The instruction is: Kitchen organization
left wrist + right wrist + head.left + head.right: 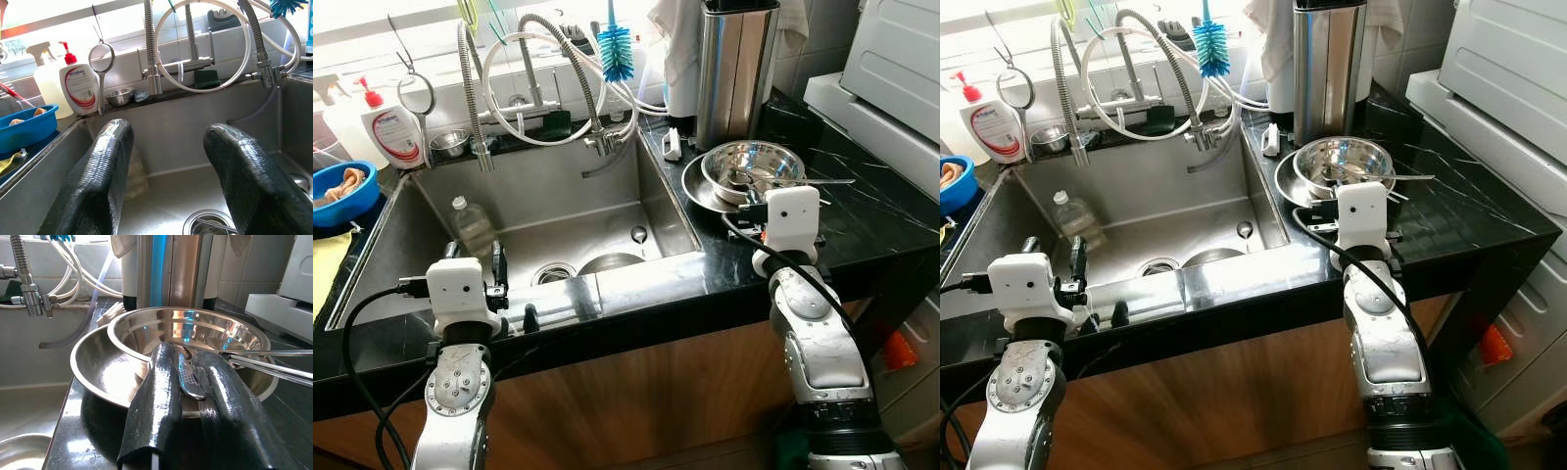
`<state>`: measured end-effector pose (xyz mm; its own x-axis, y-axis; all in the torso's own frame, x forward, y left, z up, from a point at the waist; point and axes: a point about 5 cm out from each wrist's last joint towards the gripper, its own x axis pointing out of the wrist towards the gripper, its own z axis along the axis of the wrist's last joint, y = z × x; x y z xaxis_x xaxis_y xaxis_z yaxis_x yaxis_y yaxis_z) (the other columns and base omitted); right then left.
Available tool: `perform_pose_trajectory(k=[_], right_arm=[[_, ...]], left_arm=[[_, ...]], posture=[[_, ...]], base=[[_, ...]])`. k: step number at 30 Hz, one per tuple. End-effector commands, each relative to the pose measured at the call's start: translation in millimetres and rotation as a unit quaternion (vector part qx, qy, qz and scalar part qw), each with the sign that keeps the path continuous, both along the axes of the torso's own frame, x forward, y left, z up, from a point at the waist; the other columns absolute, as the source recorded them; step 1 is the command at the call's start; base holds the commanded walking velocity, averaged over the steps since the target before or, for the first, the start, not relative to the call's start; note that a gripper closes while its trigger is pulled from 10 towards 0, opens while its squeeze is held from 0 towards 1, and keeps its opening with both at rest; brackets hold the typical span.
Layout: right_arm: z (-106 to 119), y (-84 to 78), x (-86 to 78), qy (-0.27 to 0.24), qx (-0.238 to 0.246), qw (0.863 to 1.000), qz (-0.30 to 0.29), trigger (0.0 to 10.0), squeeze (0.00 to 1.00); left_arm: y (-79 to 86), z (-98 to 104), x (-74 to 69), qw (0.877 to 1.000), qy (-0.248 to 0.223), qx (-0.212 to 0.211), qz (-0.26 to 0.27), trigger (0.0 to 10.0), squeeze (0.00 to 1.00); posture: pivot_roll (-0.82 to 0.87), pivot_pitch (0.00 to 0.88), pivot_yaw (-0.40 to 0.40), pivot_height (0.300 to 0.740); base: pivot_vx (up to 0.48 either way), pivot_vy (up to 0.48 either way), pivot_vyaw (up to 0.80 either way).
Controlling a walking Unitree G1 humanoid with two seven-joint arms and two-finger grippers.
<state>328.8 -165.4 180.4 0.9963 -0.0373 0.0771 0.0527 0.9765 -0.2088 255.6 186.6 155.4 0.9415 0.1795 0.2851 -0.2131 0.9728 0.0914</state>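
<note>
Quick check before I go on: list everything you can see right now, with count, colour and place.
Sink: 1, steel, set in the black counter.
Plastic bottle: 1, clear, standing in the sink.
Faucet hoses: 2, metal, behind the sink.
Bottle brush: 1, blue, behind the sink.
Soap bottle: 1, white with red pump, back left ledge.
Blue bowl: 1, left counter.
Steel bowls: 2, nested, right counter, utensils inside.
Steel canister: 1, behind the bowls.
Left gripper: open, over the sink.
Right gripper: shut on a utensil at the bowls.
</note>
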Motion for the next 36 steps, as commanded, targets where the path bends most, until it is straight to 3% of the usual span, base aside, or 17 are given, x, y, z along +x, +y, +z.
perform_pose_trajectory(k=[1,7,13,17,19,20,27,32,36], right_arm=[[0.6,5.1,0.0,-0.002,0.002,1.000,0.008,0.0,0.00],[2.9,4.6,0.1,-0.008,0.003,1.000,0.007,0.0,0.00],[21.2,8.9,-1.1,-0.065,0.015,0.998,0.021,0.0,0.00],[24.5,10.7,-1.1,-0.073,0.018,0.997,0.026,0.0,0.00],[22.3,11.3,-0.7,-0.069,0.016,0.997,0.028,9.3,0.00],[21.8,11.5,-0.6,-0.068,0.016,0.997,0.028,10.0,0.00],[20.3,11.4,-0.5,-0.067,0.017,0.997,0.030,10.0,0.00],[34.1,15.1,-2.3,-0.110,0.030,0.993,0.044,10.0,0.00],[40.3,21.8,-1.7,-0.116,0.028,0.990,0.071,10.0,0.00]], left_arm=[[3.0,-1.0,0.2,1.000,0.004,0.008,0.010,10.0,0.00],[3.0,-0.9,0.3,1.000,0.003,0.008,0.010,10.0,0.00],[2.7,-1.1,0.4,1.000,0.004,0.008,0.010,10.0,0.00],[2.6,-1.5,0.3,1.000,0.004,0.007,0.010,10.0,0.00],[2.3,-1.3,0.3,1.000,0.004,0.007,0.009,10.0,0.00],[2.3,-1.4,0.4,1.000,0.004,0.007,0.009,10.0,0.00],[2.3,-1.6,0.6,1.000,0.005,0.008,0.009,10.0,0.00],[2.7,-1.1,0.9,1.000,0.003,0.008,0.010,10.0,0.00],[2.5,-0.3,1.5,1.000,0.001,0.008,0.010,10.0,0.00]], posture=[[-0.23,0.000,0.125,0.740],[-0.22,0.000,0.125,0.740],[-0.22,0.000,0.125,0.740],[-0.23,0.000,0.126,0.740],[-0.22,0.000,0.123,0.740],[-0.22,0.000,0.123,0.740],[-0.23,0.000,0.124,0.740],[-0.23,0.000,0.127,0.740],[-0.23,0.000,0.125,0.740]], base=[[0.000,0.000,0.00],[0.000,0.000,0.00],[0.000,0.000,0.00],[0.000,0.000,0.00],[0.000,0.000,0.00],[0.000,0.000,0.00],[0.000,0.000,0.00],[0.000,0.000,0.00],[0.000,0.000,0.00]])
